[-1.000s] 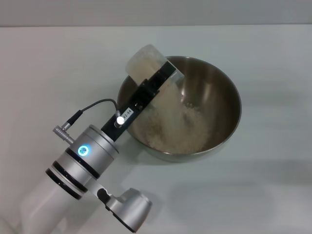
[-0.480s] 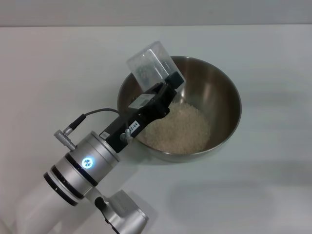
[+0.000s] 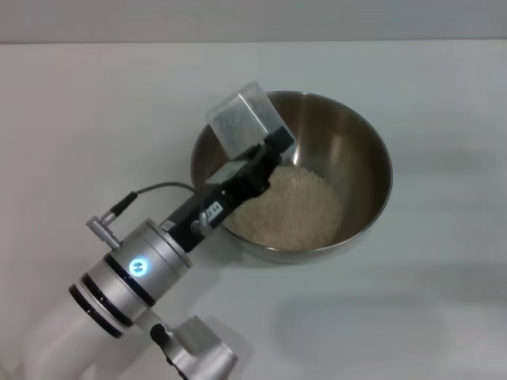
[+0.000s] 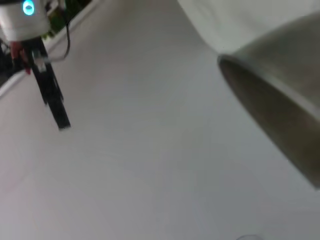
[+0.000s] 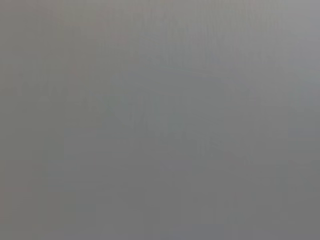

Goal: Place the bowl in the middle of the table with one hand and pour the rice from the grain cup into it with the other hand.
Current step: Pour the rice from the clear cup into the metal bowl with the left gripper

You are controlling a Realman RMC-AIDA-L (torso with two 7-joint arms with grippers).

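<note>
Holding the grain cup (image 3: 244, 119) upended over the bowl's (image 3: 366, 154) far-left rim, left gripper (image 3: 265, 154) fingers clamped on it; rice (image 3: 289, 207) lies below. Right gripper far off in the left wrist view.

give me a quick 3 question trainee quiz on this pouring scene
1. True or false: the small clear plastic grain cup is upright on the plain white table.
2. Where does the whitish rice lie? A) on the table B) inside the large stainless-steel bowl C) in the cup
3. Fill in: the cup is gripped by the ____ claw.

Key: 1 false, it is held tilted over the bowl's rim. 2 B. 3 left; the right claw shows far off in the left wrist view.
</note>
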